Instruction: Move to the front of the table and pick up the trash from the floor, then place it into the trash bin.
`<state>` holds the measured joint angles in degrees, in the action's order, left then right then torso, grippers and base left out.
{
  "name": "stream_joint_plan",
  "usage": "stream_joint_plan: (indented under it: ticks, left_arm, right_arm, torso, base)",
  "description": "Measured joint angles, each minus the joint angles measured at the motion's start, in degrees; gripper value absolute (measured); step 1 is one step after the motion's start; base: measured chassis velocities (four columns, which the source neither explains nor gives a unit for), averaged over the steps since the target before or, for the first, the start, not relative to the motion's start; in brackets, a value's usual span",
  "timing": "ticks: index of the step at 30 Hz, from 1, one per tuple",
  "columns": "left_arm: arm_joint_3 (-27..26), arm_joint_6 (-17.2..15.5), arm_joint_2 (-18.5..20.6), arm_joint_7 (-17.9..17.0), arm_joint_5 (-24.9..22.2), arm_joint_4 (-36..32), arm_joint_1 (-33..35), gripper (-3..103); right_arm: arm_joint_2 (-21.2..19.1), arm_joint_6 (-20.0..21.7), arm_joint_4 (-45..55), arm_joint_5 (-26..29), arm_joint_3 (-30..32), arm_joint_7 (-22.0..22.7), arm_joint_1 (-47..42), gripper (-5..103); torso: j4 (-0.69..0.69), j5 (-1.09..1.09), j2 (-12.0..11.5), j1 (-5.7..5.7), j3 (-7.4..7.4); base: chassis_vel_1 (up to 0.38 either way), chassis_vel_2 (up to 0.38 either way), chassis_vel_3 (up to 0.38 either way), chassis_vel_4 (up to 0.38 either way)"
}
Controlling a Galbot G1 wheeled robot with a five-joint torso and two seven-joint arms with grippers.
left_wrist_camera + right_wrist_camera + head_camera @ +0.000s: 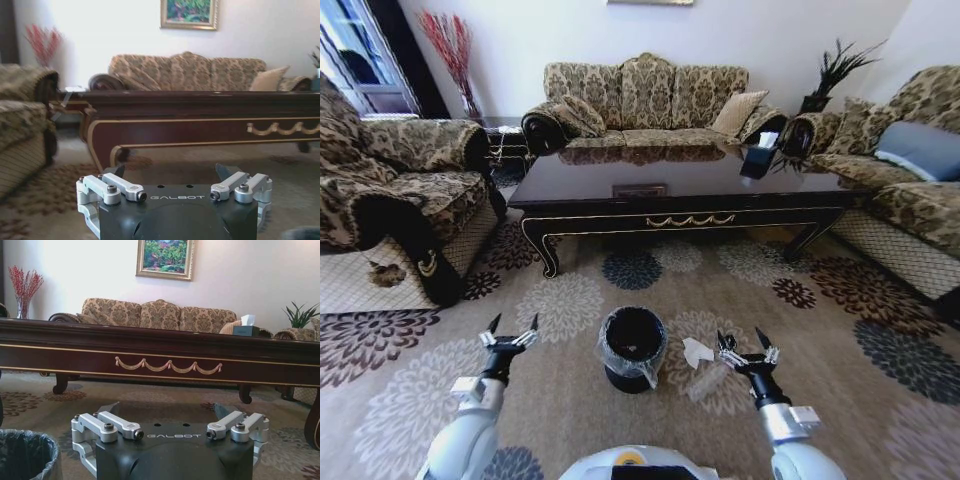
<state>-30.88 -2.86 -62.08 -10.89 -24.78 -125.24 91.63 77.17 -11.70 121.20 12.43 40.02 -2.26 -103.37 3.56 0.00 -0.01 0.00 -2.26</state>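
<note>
The trash bin (pixel 632 348) stands on the carpet (pixel 570 300) before the table (pixel 680 195), between the left gripper (pixel 513 323) and the right gripper (pixel 744 338). A paper scrap (pixel 697 351) and a wrapper (pixel 707 382) lie just right of the bin, beside the right gripper. A sofa (pixel 645 100) stands behind the table, an armchair (pixel 390 200) to its left, and a tissue box (pixel 760 155) sits on its far right part.

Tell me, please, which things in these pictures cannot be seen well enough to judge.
- Trash bin, head view: its inside is dark, so any contents cannot be told.
- Trash, head view: white scrap and clear wrapper beside the right gripper; smaller bits are too small to tell.
- Table, left wrist view: its right end is cut off by the picture edge.
</note>
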Motion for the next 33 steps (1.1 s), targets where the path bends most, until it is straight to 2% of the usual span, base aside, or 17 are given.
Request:
stream_joint_plan:
  ticks: [3,4,6,9,10,11,14,15,17,19,25,28,31,33]
  left_arm:
    - [5.5,-6.4,4.4,-4.6,-5.8,-2.7,-4.3,100]
    - [5.5,-6.4,4.4,-4.6,-5.8,-2.7,-4.3,100]
    - [9.7,-9.1,8.8,-7.0,-9.9,-3.8,-7.3,100]
    - [12.0,-9.6,11.3,-7.4,-10.8,-3.8,-9.0,100]
    - [14.7,-10.1,13.9,-7.9,-11.7,-3.7,-10.9,100]
    - [15.7,-10.8,14.7,-8.5,-13.2,-3.9,-11.8,100]
    - [16.1,-11.7,15.0,-9.4,-15.3,-4.4,-12.2,100]
    - [16.1,-13.1,14.9,-10.8,-18.1,-5.0,-12.2,100]
    - [16.7,-14.6,14.7,-12.4,-20.9,-5.1,-12.2,100]
    - [17.5,-15.1,14.7,-12.7,-21.8,-5.1,-12.4,100]
    - [22.1,-17.1,14.0,-14.0,-26.0,-2.8,-16.0,100]
    - [25.7,-18.5,13.0,-15.6,-29.4,-0.9,-19.8,101]
    - [27.2,-19.2,12.5,-16.5,-31.1,0.1,-21.5,100]
    - [28.9,-20.6,11.3,-18.2,-34.2,1.2,-23.8,100]
  right_arm:
    - [0.3,-0.3,-0.1,-0.2,0.0,0.1,-0.1,100]
    - [0.3,-0.3,-0.1,-0.2,0.0,0.1,-0.1,100]
    - [0.5,-0.5,-0.2,-0.4,0.0,0.1,-0.3,100]
    - [0.5,-0.6,-0.4,-0.6,0.0,0.2,-0.3,100]
    - [0.5,-0.6,-0.6,-0.7,-0.2,0.2,-0.1,100]
    - [0.4,-0.5,-0.7,-0.7,-0.5,0.3,0.3,100]
    - [0.2,-0.3,-0.9,-0.7,-1.1,0.5,0.8,100]
    - [-0.1,-0.1,-1.3,-0.6,-1.6,0.6,1.3,100]
    - [-0.4,-0.1,-1.9,-0.6,-1.8,0.7,1.3,100]
    - [-0.5,-0.1,-2.0,-0.6,-1.8,0.7,1.3,100]
    - [-0.5,0.1,-2.2,-0.6,-2.7,0.7,1.7,100]
    - [-0.4,0.2,-2.4,-0.9,-3.2,0.8,1.5,100]
    - [-0.3,0.1,-2.5,-1.0,-3.1,0.7,1.2,100]
    - [-0.2,0.0,-2.5,-1.1,-3.0,0.7,1.1,100]
  torso:
    - [-0.01,0.00,0.0,0.00,0.00]
    - [-0.01,0.00,0.0,0.00,0.00]
    - [-0.01,0.00,0.0,0.00,-0.01]
    - [0.00,-0.01,0.0,0.00,0.00]
    - [0.01,0.00,0.0,0.00,-0.01]
    - [0.00,0.00,0.0,0.00,-0.01]
    - [0.00,-0.01,0.0,0.00,-0.01]
    - [-0.04,0.00,0.0,0.00,-0.01]
    - [-0.03,0.00,0.0,0.00,-0.01]
    - [-0.03,0.00,0.0,0.00,-0.01]
    - [-0.01,0.00,0.0,0.00,-0.01]
    - [-0.01,0.00,0.0,0.00,-0.01]
    - [0.00,0.00,0.0,0.00,-0.01]
    - [-0.01,-0.01,0.0,0.00,-0.01]
  base:
    - [0.000,0.000,0.000,0.000]
    - [0.000,0.000,0.000,0.000]
    - [0.000,0.000,0.000,0.000]
    - [0.000,0.000,0.000,0.000]
    - [0.000,0.000,0.000,0.000]
    - [0.000,0.000,0.000,0.000]
    - [0.000,0.000,0.000,0.000]
    - [0.000,0.000,0.000,0.000]
    - [0.000,0.000,0.000,0.000]
    - [0.000,0.000,0.000,0.000]
    - [0.000,0.000,0.000,0.000]
    - [0.000,0.000,0.000,0.000]
    - [0.000,0.000,0.000,0.000]
    - [0.000,0.000,0.000,0.000]
